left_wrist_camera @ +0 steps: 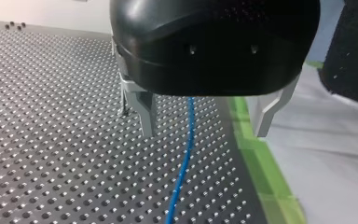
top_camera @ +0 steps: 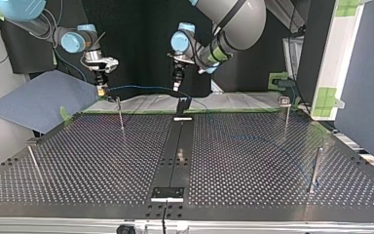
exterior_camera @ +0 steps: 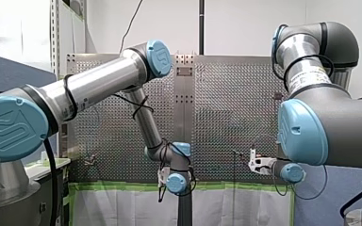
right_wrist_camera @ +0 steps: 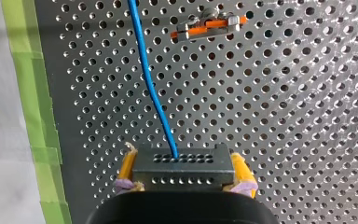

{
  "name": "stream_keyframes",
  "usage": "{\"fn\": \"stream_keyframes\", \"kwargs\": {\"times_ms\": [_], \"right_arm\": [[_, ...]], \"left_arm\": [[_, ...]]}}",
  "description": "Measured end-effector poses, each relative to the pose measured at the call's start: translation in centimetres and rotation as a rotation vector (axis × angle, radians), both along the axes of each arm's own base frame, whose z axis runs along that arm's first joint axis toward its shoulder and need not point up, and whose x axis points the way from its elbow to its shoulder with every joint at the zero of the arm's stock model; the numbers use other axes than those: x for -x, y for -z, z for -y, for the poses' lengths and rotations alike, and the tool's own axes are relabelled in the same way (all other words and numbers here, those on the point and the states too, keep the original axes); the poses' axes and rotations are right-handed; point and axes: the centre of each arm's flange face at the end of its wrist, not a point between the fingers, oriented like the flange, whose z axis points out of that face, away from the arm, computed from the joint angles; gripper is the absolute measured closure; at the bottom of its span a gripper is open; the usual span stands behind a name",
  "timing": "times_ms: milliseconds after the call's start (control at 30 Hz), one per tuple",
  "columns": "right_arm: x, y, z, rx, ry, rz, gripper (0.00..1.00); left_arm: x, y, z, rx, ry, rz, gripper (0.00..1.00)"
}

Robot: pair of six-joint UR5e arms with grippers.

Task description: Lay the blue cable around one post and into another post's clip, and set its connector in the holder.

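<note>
Blue cable (right_wrist_camera: 150, 88) leaves a dark connector (right_wrist_camera: 184, 173) clamped in my right hand (right_wrist_camera: 183, 157); left hand (left_wrist_camera: 205, 133) spread.

Front view: plain white wall (exterior_camera: 245, 23) stood at twelve o'clock, grey-blue partition panel (exterior_camera: 9, 70) at nine, white sheet (exterior_camera: 122, 209) at six.

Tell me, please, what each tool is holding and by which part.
My right tool grips the connector by its two sides; my left tool is open astride the blue cable, holding nothing.
</note>
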Motion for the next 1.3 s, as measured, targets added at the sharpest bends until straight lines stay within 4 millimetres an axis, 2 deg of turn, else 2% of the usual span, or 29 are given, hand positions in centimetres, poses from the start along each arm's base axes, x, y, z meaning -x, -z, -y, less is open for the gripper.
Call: {"fn": "stream_keyframes", "kwargs": {"times_ms": [133, 467, 667, 1300], "right_arm": [[0.0, 0.0, 0.0, 0.0, -0.001, 0.0, 1.0], [-0.1, 0.0, 0.0, 0.001, -0.001, -0.001, 1.0], [-0.1, 0.0, 0.0, 0.001, -0.001, -0.001, 1.0], [-0.1, 0.0, -0.1, -0.001, -0.002, -0.001, 1.0]], "left_arm": [[-0.8, -0.4, 0.2, -0.005, -0.006, 0.013, 0.0], [-2.3, -0.4, -1.0, -0.045, -0.037, 0.01, 0.0], [-3.1, -0.7, -1.1, -0.045, -0.043, 0.019, 0.0], [-3.7, -0.9, -1.1, -0.063, -0.024, 0.027, 0.0]]}}
